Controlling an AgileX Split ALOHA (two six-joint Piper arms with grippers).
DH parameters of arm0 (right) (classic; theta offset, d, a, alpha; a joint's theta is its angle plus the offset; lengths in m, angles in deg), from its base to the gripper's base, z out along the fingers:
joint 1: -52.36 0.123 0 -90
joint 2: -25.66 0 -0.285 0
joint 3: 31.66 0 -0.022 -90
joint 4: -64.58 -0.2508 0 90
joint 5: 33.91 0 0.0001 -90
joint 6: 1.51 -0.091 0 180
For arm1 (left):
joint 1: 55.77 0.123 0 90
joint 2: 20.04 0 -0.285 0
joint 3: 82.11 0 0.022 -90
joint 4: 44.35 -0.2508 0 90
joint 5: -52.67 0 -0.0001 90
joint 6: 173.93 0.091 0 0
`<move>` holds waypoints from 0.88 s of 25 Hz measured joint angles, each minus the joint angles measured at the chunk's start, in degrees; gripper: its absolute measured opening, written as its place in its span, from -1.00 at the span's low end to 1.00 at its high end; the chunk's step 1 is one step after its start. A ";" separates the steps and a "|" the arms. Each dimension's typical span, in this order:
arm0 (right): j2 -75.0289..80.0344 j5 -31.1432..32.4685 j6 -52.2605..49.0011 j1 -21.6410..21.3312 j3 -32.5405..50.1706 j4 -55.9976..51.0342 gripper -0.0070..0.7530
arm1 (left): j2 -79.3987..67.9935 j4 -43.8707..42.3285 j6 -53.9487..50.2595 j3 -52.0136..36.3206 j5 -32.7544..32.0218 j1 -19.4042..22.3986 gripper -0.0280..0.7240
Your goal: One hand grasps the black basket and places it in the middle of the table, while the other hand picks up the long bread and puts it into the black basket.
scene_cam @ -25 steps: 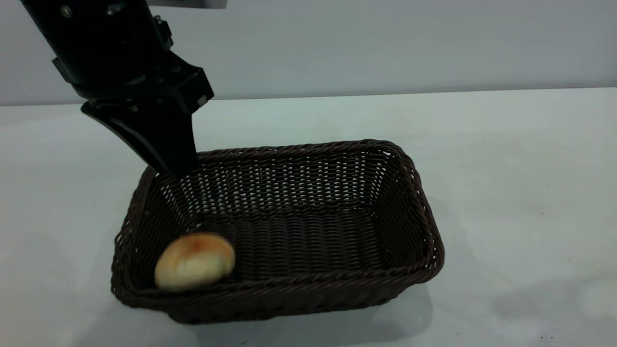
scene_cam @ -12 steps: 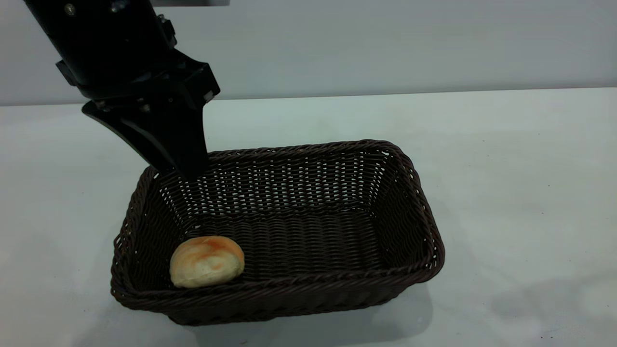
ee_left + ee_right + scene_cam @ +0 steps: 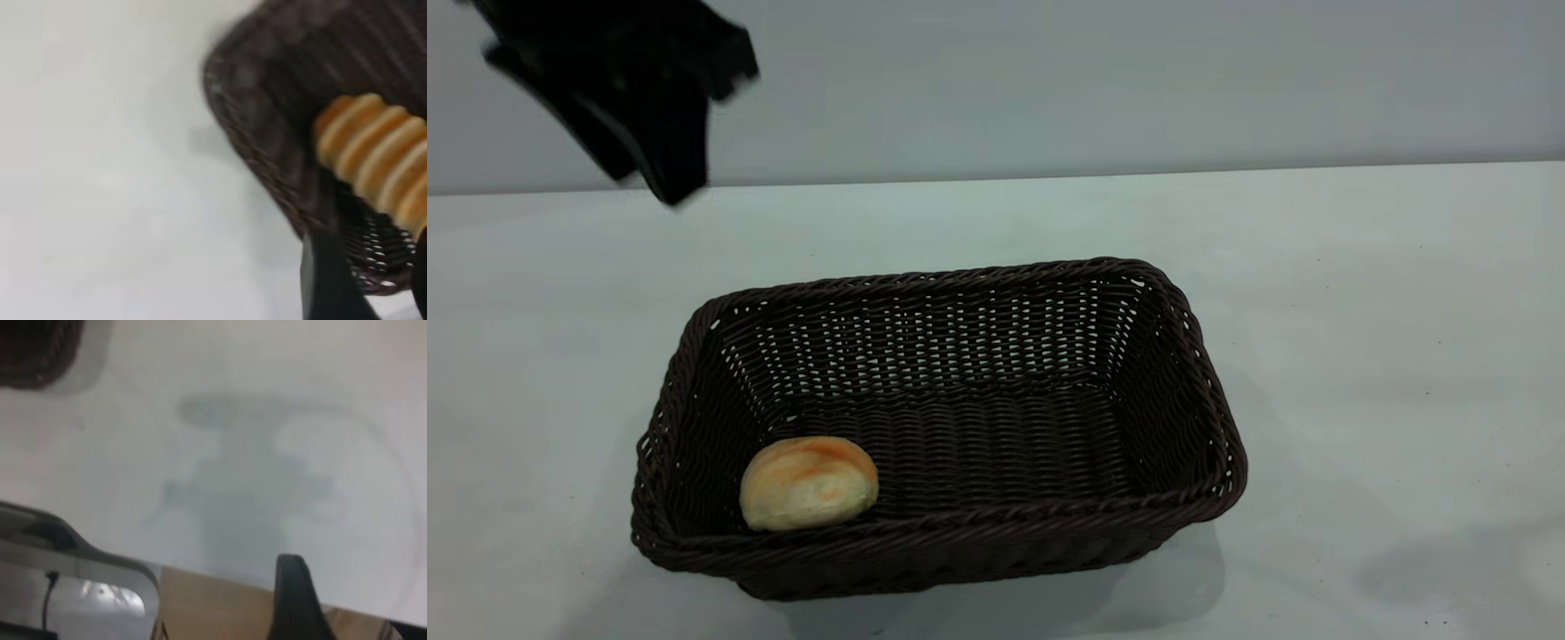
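Wicker is cradling the long bread (image 3: 808, 483) at about seven o'clock inside the black basket (image 3: 1183, 311), sitting mid-table (image 3: 1360, 356); the placing looks finished, leaving only parking. Left gripper (image 3: 660, 169) is hanging high at ten o'clock, empty, its spread unclear. Right gripper (image 3: 297, 600) is hovering apart over bare tabletop, spread unclear.

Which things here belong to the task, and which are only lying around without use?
Belonging to the task:
- black basket, standing on the table
- long bread, lying inside the basket at its near left corner
- left gripper, raised above the table, behind the basket's left end

Only lying around:
- nothing; no other loose object is visible in any view
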 joint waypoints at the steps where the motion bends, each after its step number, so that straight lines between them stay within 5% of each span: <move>1: -0.11 0.71 0.00 0.00 0.00 0.36 0.31 | 0.12 -0.59 -0.09 0.70 -0.35 0.00 0.01; 13: -12.38 4.93 0.07 0.00 0.00 1.00 0.31 | 14.11 -1.23 0.27 1.06 -3.68 6.15 0.01; 22: -26.38 10.43 2.62 0.00 0.00 0.95 0.31 | 27.52 -0.52 0.39 1.06 -8.34 6.42 0.01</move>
